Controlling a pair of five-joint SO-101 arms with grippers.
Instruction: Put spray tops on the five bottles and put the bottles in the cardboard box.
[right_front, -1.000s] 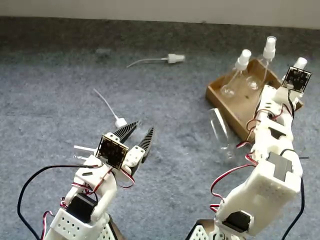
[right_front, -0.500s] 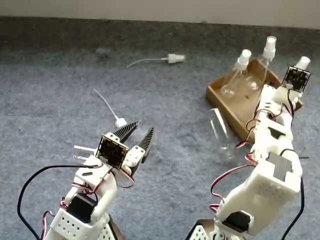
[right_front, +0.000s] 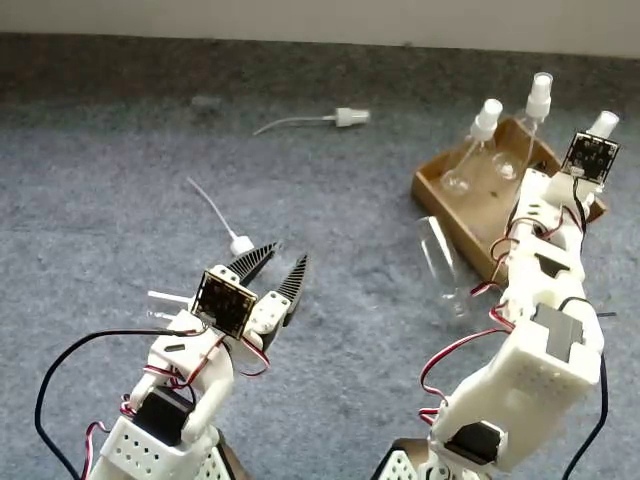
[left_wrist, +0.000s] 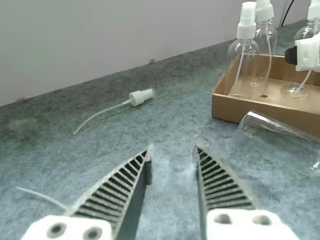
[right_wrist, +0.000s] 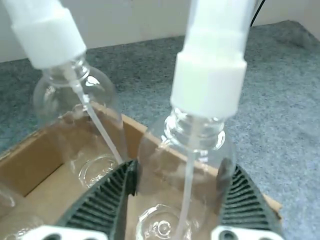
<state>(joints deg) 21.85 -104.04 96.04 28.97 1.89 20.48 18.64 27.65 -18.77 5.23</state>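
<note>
The cardboard box (right_front: 470, 205) sits at the right. Two clear bottles with spray tops (right_front: 472, 148) (right_front: 530, 115) stand in it. At the box's far right corner stands a third capped bottle (right_wrist: 182, 145), and my right gripper (right_wrist: 181, 172) is part open around it, one finger on each side. An uncapped bottle (right_front: 440, 262) lies on the carpet beside the box. Two loose spray tops lie on the carpet, one far back (right_front: 345, 117) and one (right_front: 240, 243) just ahead of my left gripper (right_front: 278, 262). That gripper is open with nothing between its fingers (left_wrist: 125, 185).
Grey carpet covers the table, and a wall runs along the back. Something clear (right_front: 165, 298) lies on the carpet against the left arm's side. Open carpet lies between the two arms and left of the box.
The right arm's wrist and the bottle's spray top have hardly moved. The left arm has not moved.
</note>
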